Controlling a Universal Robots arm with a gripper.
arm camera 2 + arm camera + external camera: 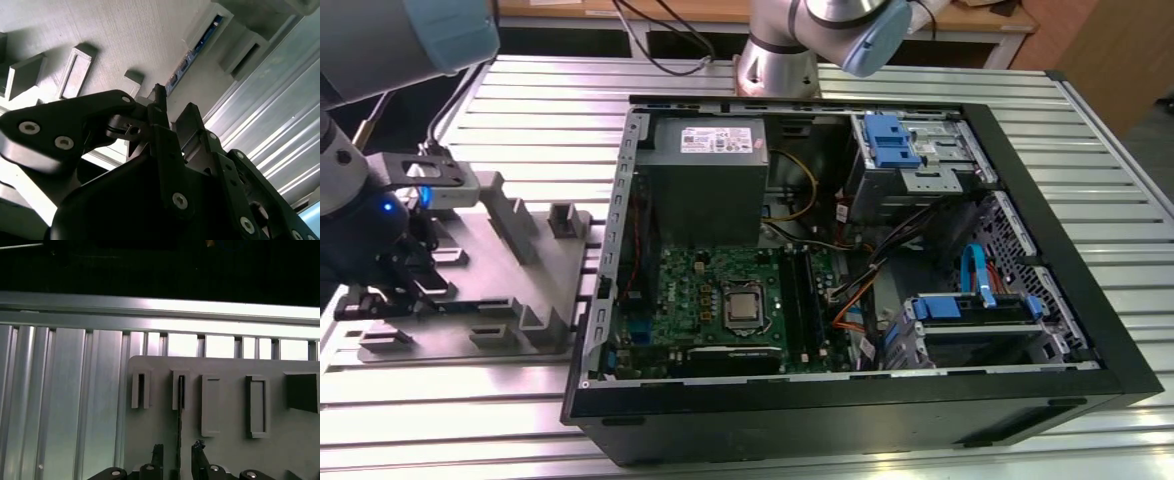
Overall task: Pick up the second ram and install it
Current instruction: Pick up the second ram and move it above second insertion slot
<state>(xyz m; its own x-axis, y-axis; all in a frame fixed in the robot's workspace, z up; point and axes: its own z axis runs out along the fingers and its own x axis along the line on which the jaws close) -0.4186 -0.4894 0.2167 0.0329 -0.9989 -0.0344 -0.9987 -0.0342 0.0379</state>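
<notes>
Scene: gripper [178, 455] fingers apart, straddling the second ram [179, 425] in the grey holder [232, 405].
Risk: an off-centre close could jam the stick.

1. No text, number or sign can be read in any of the views.
2. In the exterior view, the grey power supply [707, 185] carries a white label [720, 140]; its print is too small to make out.
3. The green motherboard [687, 300] bears pale markings, all illegible.
4. In the second wrist view, any print on the second ram [192, 52] is too blurred to read.
</notes>
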